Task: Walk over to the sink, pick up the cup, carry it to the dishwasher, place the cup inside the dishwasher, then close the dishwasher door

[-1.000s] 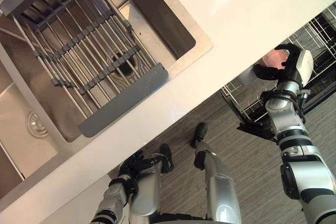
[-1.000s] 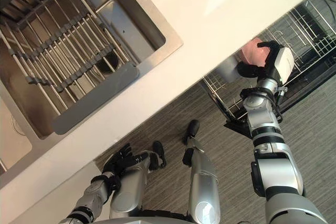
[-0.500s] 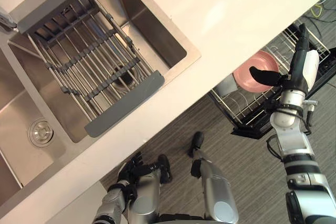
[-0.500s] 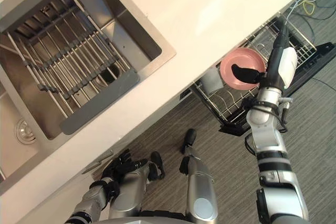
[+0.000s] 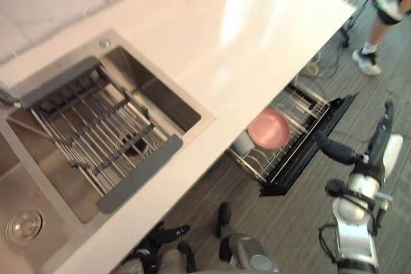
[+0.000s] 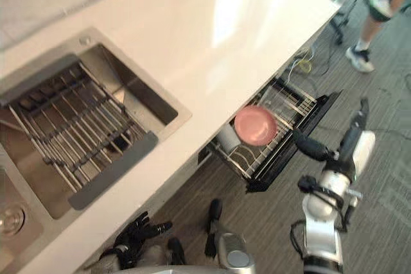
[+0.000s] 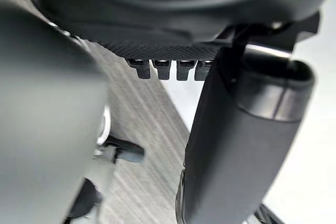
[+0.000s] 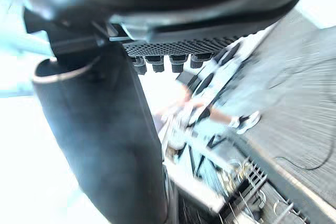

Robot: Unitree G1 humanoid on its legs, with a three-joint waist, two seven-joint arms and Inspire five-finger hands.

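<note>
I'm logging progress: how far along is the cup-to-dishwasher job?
Done: the pink cup sits in the pulled-out dishwasher rack. In hand: nothing; the right hand is open beside the dishwasher door, apart from the cup. Left: the door is open, so closing it remains.

The right hand (image 5: 374, 158) is dark, with a white cover (image 5: 392, 151) on its back and slim black fingers (image 5: 385, 117). Behind the hand, the right arm (image 5: 352, 239) is silver-grey, built of rounded segments with black rings at the wrist. The left hand (image 6: 136, 235) is black all over. Close up, its palm carries a dotted black panel (image 7: 157, 51), and beside that the thumb (image 7: 236, 145) is a thick, smooth, dark cylinder.
</note>
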